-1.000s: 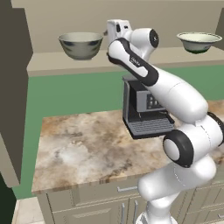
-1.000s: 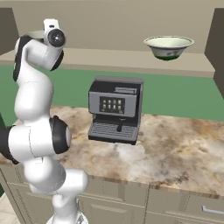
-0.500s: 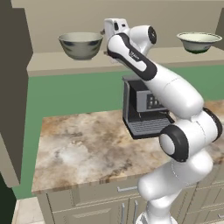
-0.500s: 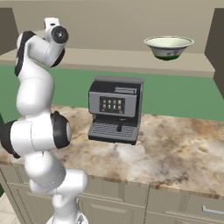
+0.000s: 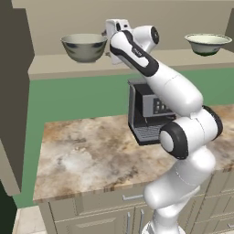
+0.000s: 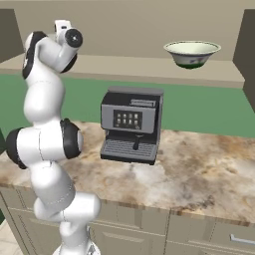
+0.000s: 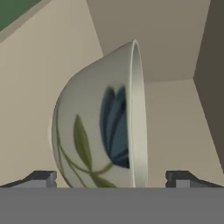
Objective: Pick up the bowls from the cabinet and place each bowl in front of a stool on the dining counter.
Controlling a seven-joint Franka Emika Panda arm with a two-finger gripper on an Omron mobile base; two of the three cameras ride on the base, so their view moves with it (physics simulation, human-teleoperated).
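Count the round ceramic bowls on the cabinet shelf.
2. One round ceramic bowl sits at the shelf's left end, just ahead of the open gripper; the other bowl sits at the right end. None visibly hidden.

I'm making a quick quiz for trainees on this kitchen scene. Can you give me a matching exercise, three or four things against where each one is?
Things:
1. left bowl
2. right bowl
3. coffee machine
4. gripper

Places:
A. on the stone counter under the shelf
B. open, one finger on each side of a bowl
C. at the far right of the cabinet shelf
D. on the shelf just ahead of the robot's hand

Pairs: 1-D, 2-C, 3-A, 4-B
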